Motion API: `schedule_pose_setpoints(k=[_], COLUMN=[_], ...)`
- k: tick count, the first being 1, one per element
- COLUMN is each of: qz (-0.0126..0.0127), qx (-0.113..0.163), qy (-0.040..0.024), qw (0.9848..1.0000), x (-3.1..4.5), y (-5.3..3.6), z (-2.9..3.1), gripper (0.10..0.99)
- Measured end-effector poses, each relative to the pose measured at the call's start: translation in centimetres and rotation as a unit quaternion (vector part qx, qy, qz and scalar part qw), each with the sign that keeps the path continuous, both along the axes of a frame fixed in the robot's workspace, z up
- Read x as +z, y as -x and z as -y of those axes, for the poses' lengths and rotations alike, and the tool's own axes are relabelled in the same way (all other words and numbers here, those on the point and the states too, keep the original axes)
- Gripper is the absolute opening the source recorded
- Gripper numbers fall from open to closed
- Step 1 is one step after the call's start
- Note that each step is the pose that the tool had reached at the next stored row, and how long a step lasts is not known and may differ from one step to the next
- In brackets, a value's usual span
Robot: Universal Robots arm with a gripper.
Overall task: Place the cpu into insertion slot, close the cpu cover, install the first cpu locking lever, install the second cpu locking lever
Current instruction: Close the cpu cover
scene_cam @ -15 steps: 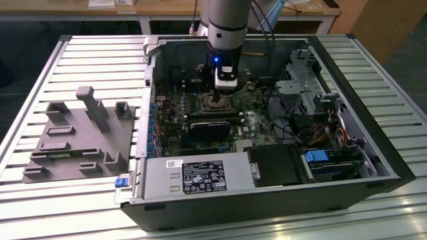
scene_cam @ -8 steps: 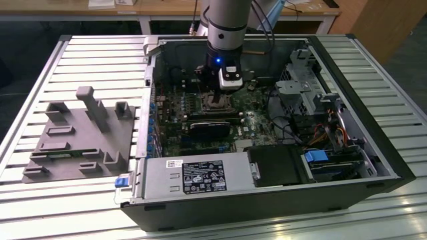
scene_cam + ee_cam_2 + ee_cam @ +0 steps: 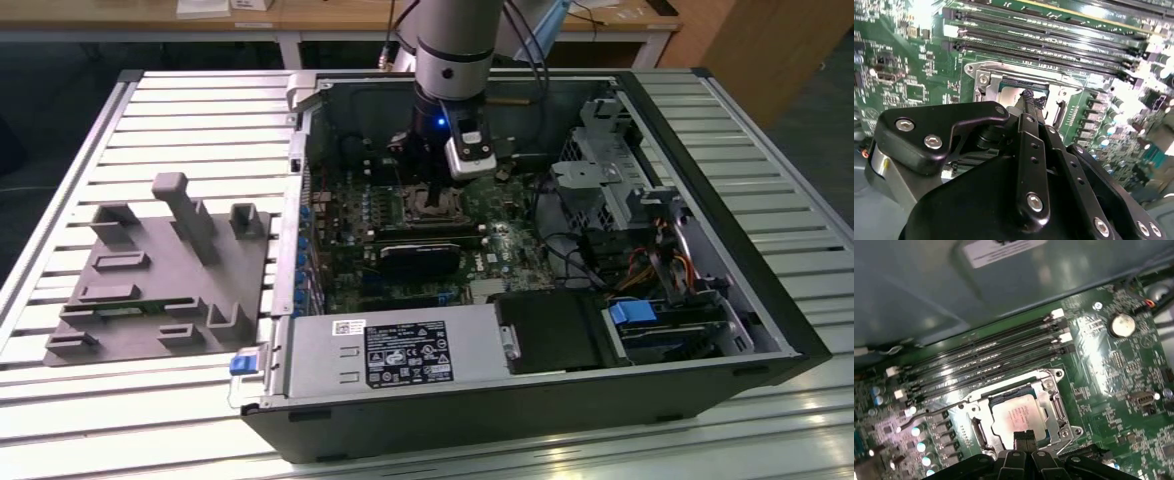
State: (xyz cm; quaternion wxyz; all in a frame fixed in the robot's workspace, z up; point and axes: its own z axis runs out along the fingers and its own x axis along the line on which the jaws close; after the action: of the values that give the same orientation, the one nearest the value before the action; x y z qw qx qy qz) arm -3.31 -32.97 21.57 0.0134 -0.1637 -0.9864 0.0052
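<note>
The cpu (image 3: 1016,415) lies flat in the insertion slot (image 3: 979,432), its silvery-beige top facing up. The cpu cover (image 3: 1053,407), a silvery frame, lies down around the chip, which shows through the cut-out. A thin metal locking lever (image 3: 936,412) runs out from one side of the socket along the board. My gripper (image 3: 1024,436) is shut, its black fingertips pressed together just above the edge of the cover, with nothing between them. In the second wrist view the gripper (image 3: 1029,97) hangs over the socket frame (image 3: 1004,75). In the exterior view the gripper (image 3: 431,192) hovers over the insertion slot (image 3: 434,208).
Long black memory slots (image 3: 989,360) run beside the socket. A black card (image 3: 420,255), the power supply (image 3: 387,350) and a drive cage (image 3: 607,170) crowd the open case. A grey fixture (image 3: 167,270) sits on the slatted table at the exterior view's left.
</note>
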Motion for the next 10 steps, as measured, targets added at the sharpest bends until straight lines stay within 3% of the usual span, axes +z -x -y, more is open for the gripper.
schedule_pose_setpoints(k=[2, 3, 4, 6, 10], qz=[0.0016, 0.0034, 0.0073, 0.0108, 0.0147], qx=[0.012, 0.016, 0.022, 0.029, 0.048], qy=[-0.0031, -0.0049, -0.0088, -0.0134, -0.024], qw=[0.9999, 0.9999, 0.9997, 0.9994, 0.9985], x=[-0.01, -0.01, -0.02, -0.03, -0.09], y=[0.0, 0.0, -0.01, -0.01, 0.0], z=[0.0, 0.0, 0.0, 0.0, 0.0], gripper=[0.102, 0.102, 0.102, 0.102, 0.102])
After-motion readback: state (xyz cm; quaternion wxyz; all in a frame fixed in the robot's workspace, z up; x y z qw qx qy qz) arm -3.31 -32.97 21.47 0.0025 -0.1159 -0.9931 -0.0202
